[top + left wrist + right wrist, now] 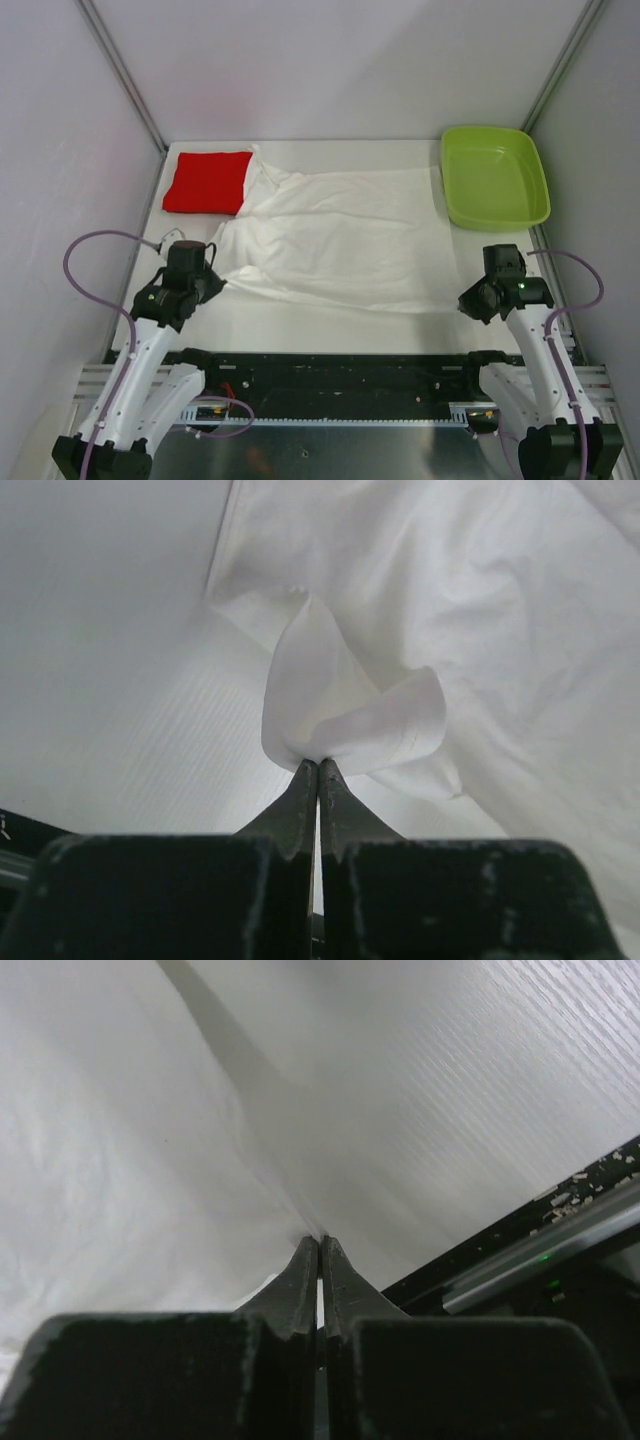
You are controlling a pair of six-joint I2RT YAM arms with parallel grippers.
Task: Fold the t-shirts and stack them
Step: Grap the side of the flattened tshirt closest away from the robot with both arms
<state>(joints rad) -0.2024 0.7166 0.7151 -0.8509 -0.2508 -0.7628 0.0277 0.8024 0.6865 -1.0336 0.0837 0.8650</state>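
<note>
- The table (330,325) was white with a faint wood grain. Pale grey walls (330,60) closed it in on three sides, and slim metal posts (120,70) ran up the two back corners.
- A black base plate (340,375) ran along the near edge, where both arms were bolted.
- The red t-shirt (207,182) lay folded into a flat rectangle at the far left corner, its right edge meeting the white cloth.
- The white t-shirt (340,235) was spread, rumpled, across the middle of the table, reaching from the red one to just beside the tray.
- The lime-green tray (495,175) sat in the far right corner.
- The left gripper (318,765) had its fingers pinched together on a small fold at the white t-shirt's near left edge, and the cloth stood up there in a soft loop.
- The right gripper (320,1242) was clamped on the white t-shirt's near right corner, with the fabric drawn taut from the tips.
</note>
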